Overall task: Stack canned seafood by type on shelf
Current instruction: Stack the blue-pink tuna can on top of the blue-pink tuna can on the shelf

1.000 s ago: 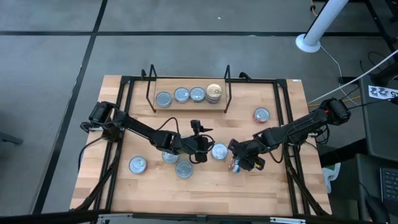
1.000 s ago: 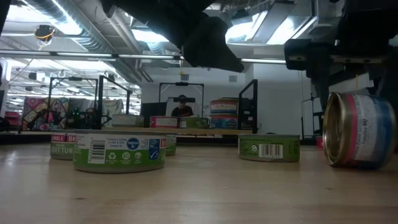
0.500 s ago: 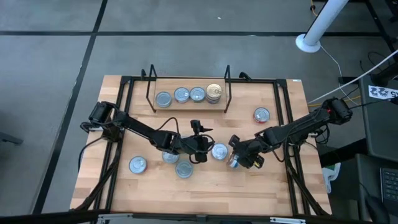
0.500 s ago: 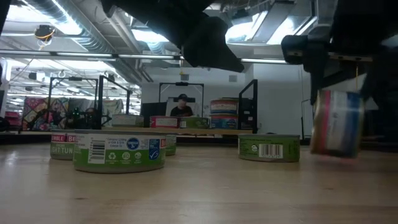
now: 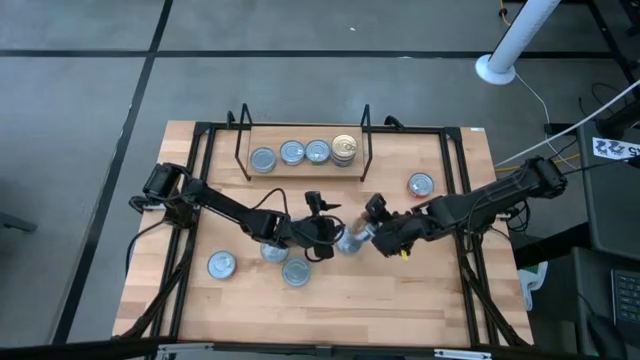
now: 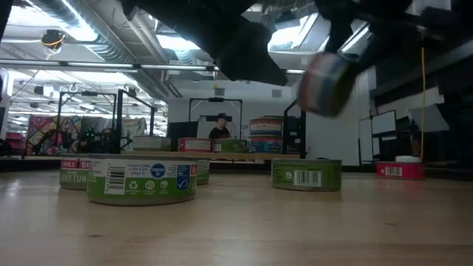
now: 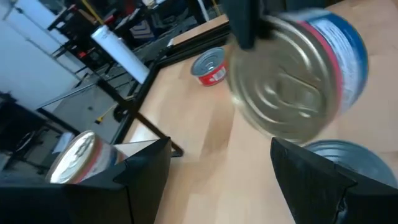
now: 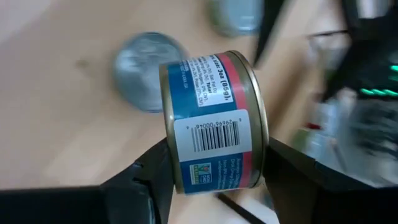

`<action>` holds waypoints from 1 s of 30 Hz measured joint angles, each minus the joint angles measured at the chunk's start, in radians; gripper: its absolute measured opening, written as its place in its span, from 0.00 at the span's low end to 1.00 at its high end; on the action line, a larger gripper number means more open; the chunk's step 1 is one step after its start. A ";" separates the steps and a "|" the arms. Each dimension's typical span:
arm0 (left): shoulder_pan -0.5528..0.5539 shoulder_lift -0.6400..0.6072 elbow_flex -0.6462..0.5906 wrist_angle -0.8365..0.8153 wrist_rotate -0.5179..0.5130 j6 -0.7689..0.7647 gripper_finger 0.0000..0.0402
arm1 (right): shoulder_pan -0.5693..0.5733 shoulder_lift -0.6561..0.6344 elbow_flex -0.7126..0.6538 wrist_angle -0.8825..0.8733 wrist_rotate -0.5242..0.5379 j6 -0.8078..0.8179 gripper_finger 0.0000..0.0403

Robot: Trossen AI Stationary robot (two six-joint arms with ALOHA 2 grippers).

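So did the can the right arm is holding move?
Yes. The blue-and-red can rose off the table and moved left, toward the green can, in the low view.

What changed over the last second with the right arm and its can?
The right tool has lifted the blue-and-red can off the table and carried it, on its side, toward the left tool, so it now hangs above a flat can. The left tool stayed put, open. The shelf and most table cans have not moved, but the green can near the grippers has slid a little to the left in the low view.
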 joint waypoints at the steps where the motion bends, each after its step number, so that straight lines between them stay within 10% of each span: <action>1: 0.000 0.000 0.000 0.000 -0.013 0.000 0.68 | 0.000 0.000 0.015 0.000 0.031 0.000 0.49; 13: 0.015 0.000 0.002 0.000 -0.287 0.030 0.68 | -0.042 -0.002 0.056 0.086 0.507 -0.016 0.49; 30: 0.059 0.000 0.001 -0.006 -0.289 0.000 0.68 | -0.315 0.066 0.056 0.565 0.532 -0.094 0.49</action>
